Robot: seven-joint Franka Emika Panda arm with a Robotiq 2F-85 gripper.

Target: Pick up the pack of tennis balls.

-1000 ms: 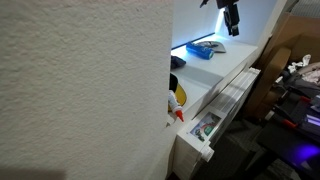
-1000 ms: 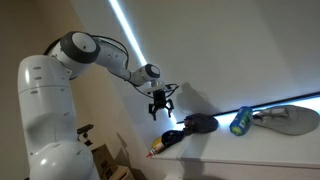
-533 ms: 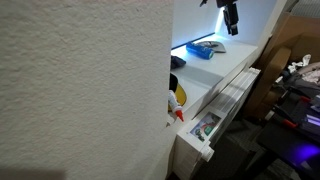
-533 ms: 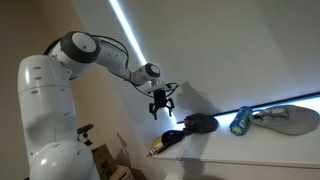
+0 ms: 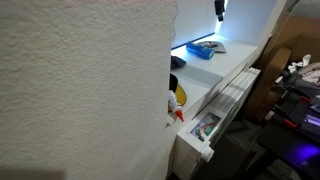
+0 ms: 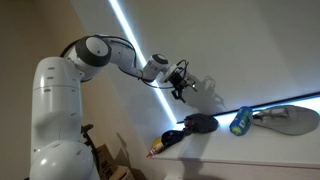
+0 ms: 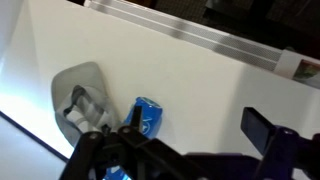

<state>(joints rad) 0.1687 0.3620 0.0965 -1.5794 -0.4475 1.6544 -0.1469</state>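
Pack of tennis balls point(image 7: 146, 116), print illegible

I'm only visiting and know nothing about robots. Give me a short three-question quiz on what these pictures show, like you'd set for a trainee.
1. True or false: the tool is gripping the pack of tennis balls.
2. In the wrist view, what lies beside the pack of tennis balls? A) a grey flat thing B) a red cup C) a green bottle
3. Fill in the blank: in both exterior views the tool hangs ___ the white surface, not touching it.

Key: 1 false, the tool is open and empty. 2 A. 3 above.
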